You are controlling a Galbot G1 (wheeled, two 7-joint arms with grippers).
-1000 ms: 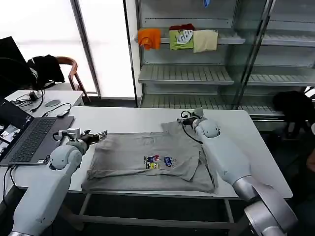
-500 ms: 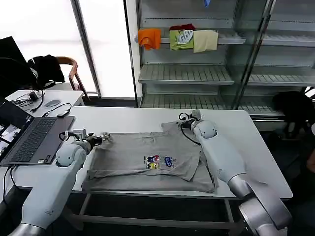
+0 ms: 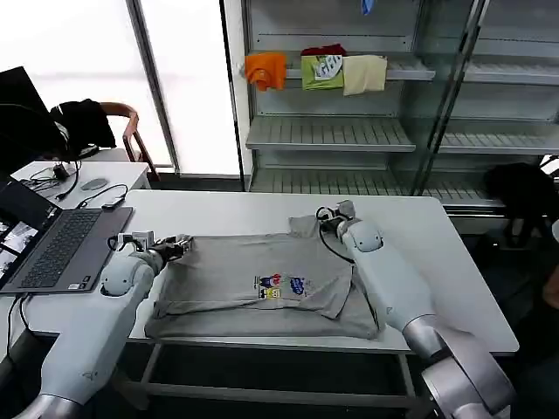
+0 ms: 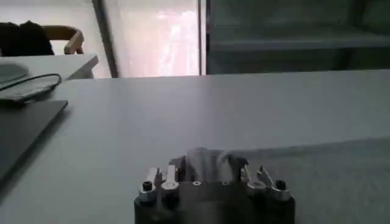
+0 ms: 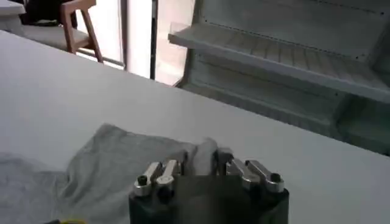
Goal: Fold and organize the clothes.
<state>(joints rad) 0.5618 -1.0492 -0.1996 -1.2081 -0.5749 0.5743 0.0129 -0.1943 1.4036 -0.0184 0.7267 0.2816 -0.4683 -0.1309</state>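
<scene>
The light grey T-shirt (image 3: 253,279) lies partly folded across the white table (image 3: 437,262), its small coloured print (image 3: 281,286) facing up. My left gripper (image 3: 181,242) is shut on the shirt's far left corner, beside the laptop. In the left wrist view, a bunch of grey cloth (image 4: 329,176) sits between the closed jaws of the left gripper (image 4: 207,163). My right gripper (image 3: 325,215) is shut on the far right corner. The right wrist view shows a pinch of the shirt (image 5: 116,158) rising into that gripper (image 5: 204,155).
An open laptop (image 3: 52,244) rests on the table's left end, close to my left arm. A side table with cables and a mouse (image 3: 92,183) and a chair (image 3: 131,122) stand behind it. Shelves at the back hold orange, green and cream folded garments (image 3: 265,67).
Both grippers have now closed on the shirt's far corners. They have shifted slightly downward.
</scene>
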